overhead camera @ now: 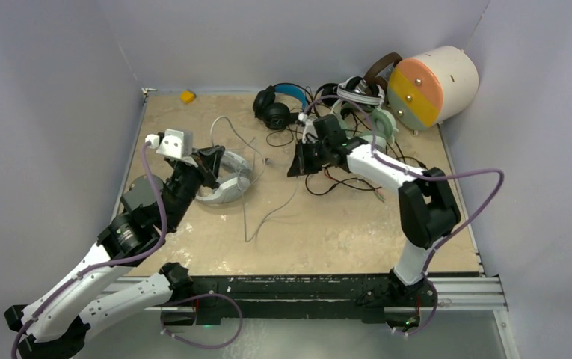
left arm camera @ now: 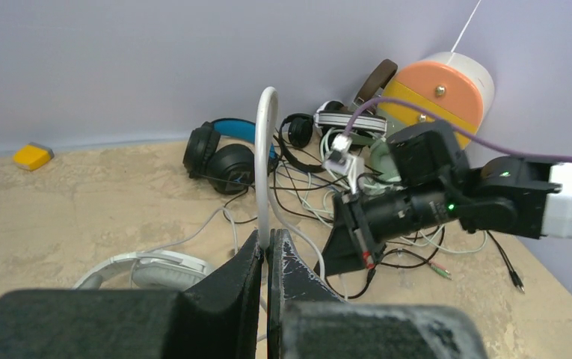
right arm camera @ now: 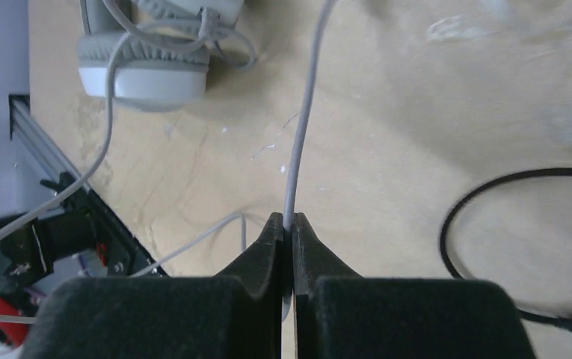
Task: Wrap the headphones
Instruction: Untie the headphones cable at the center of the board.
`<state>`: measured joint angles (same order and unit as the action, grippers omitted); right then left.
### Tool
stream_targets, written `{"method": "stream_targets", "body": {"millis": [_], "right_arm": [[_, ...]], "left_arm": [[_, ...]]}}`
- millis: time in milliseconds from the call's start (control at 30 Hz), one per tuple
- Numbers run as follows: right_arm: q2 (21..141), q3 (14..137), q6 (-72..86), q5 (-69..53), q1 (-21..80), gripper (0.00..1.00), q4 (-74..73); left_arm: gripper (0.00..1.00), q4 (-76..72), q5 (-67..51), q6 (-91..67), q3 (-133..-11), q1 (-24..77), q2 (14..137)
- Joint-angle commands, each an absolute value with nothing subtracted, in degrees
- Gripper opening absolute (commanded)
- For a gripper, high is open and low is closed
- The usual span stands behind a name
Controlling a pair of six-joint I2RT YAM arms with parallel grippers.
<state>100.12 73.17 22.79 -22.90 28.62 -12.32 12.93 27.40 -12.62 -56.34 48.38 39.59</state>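
Observation:
The white-grey headphones (overhead camera: 230, 182) lie at the left of the table. My left gripper (overhead camera: 209, 159) is shut on their thin grey cable (left arm camera: 267, 142), which stands upright out of the jaws; one ear cup (left arm camera: 164, 271) rests on the table below. Their grey cable (overhead camera: 246, 228) trails over the table to my right gripper (overhead camera: 296, 162), which is shut on it (right arm camera: 302, 127) a hand's width above the surface. The ear cup also shows in the right wrist view (right arm camera: 144, 71). The black headphones with a blue headband (overhead camera: 278, 103), a mint-green pair (overhead camera: 382, 123), a black-and-white pair (overhead camera: 363, 91) and a brown pair (overhead camera: 379, 67) lie tangled at the back.
A big cream cylinder with an orange-and-green face (overhead camera: 431, 84) lies at the back right corner. A small yellow block (overhead camera: 187, 96) sits at the back left. Dark cables (overhead camera: 342, 182) spread under the right arm. Grey walls close in three sides.

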Motion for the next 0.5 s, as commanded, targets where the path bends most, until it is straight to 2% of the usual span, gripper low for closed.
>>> {"method": "stream_targets", "body": {"millis": [0, 233, 367, 467], "right_arm": [[105.55, 75.65, 23.25, -27.7, 28.39, 0.0, -11.87], [116.9, 78.88, 25.74, -16.27, 28.25, 0.0, -19.19], [116.81, 76.87, 27.89, -4.27, 26.87, 0.0, -22.26], [114.05, 70.22, 29.14, -7.12, 20.88, 0.0, -19.28]], "left_arm": [[0.0, 11.76, 28.48, -11.88, -57.41, 48.23, 39.13], [0.0, 12.16, 28.13, -11.78, -56.69, 48.17, 39.39], [0.0, 12.15, 27.91, -11.84, -56.51, 48.18, 39.5], [0.0, 11.98, 26.99, -12.15, -56.16, 48.16, 40.09]]}}
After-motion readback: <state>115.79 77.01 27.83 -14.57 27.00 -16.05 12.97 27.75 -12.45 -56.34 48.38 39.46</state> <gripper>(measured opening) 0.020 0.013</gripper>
